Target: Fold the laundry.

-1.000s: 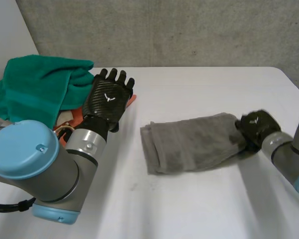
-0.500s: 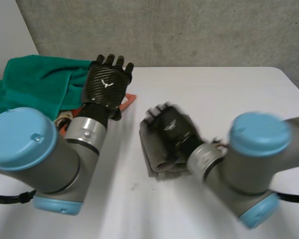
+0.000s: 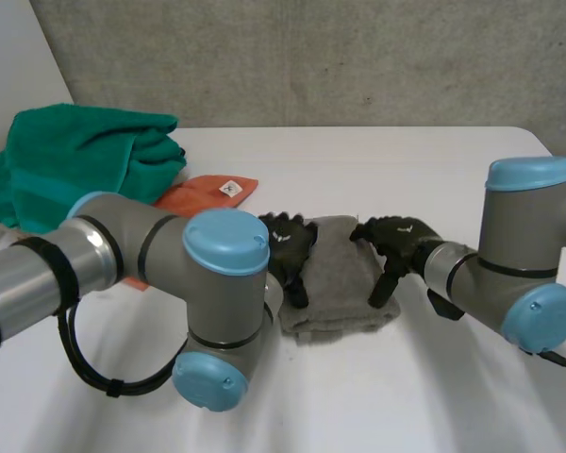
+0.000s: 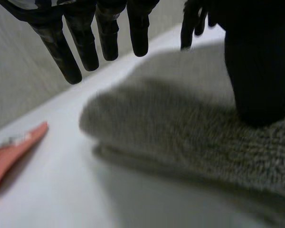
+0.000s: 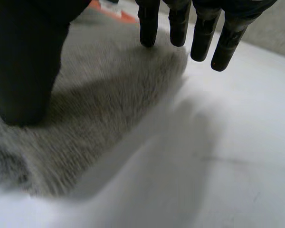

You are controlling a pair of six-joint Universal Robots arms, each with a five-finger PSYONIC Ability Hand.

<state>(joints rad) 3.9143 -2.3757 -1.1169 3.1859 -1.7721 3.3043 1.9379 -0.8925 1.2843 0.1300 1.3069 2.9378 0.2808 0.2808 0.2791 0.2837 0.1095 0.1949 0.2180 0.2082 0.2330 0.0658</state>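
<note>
**Step in hand.** The grey towel (image 3: pixel 338 281) lies on the tabletop (image 3: pixel 434 377) as a compact folded stack, directly between the two robot hands. On this evidence the fold is made and the stack is being pressed or squared.

**Left robot hand** (image 3: pixel 288 247): set at the towel edge on its own side, fingers straight, grasping nothing.

**Right robot hand** (image 3: pixel 396 238): set at the opposite edge, fingers pointing down, also grasping nothing.

**Wrist views.**
- The left wrist view shows the fingers (image 4: pixel 66 52) straight and spread, clear above the cloth. The thumb (image 4: pixel 259 71) rests on the pile, and the towel's layered edge lies under the palm.
- The right wrist view shows the fingers (image 5: pixel 202 35) reaching past the towel's edge over bare tabletop. The thumb (image 5: pixel 23 71) is planted on the cloth.
- The head view settles neither contact.

**Head view.** This view alone gives the overall layout. An orange cloth (image 3: pixel 208 196) lies near the left robot hand, and a green towel (image 3: pixel 75 160) is heaped beyond it. Both appear unfolded.

**Next move, as judged.** Both robot hands should lift straight off so that the top layer is not dragged. The orange cloth is the closest item to take next.
</note>
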